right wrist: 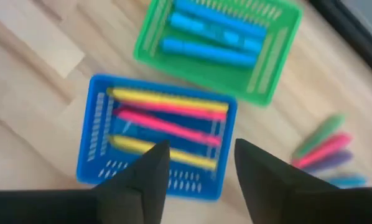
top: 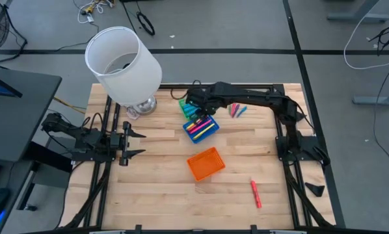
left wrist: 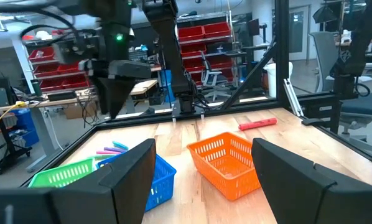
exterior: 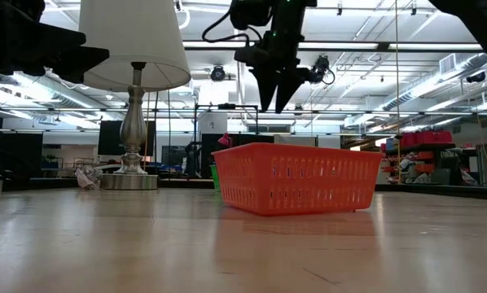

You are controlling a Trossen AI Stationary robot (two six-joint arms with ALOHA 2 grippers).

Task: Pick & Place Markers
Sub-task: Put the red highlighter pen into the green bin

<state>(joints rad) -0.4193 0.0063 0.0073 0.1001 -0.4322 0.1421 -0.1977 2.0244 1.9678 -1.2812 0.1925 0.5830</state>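
Observation:
Yellow and pink markers [right wrist: 167,121] lie in the blue tray [right wrist: 99,155], and blue markers [right wrist: 211,37] lie in the green tray [right wrist: 270,74]. Loose markers [top: 238,110] lie on the table to the right of those trays, and one red marker [top: 255,194] lies near the front right. My right gripper [right wrist: 198,180] hangs open above the blue tray, pointing steeply down, with nothing between its fingers. It shows high over the table in the low view [exterior: 276,94]. My left gripper [top: 133,143] waits open at the table's left side, pointing level.
An orange tray [top: 205,164] stands near the table's middle, in front of the blue tray [top: 201,127]. A lamp with a white shade [top: 123,62] stands at the far left. Bare wood lies along the front and left of the table.

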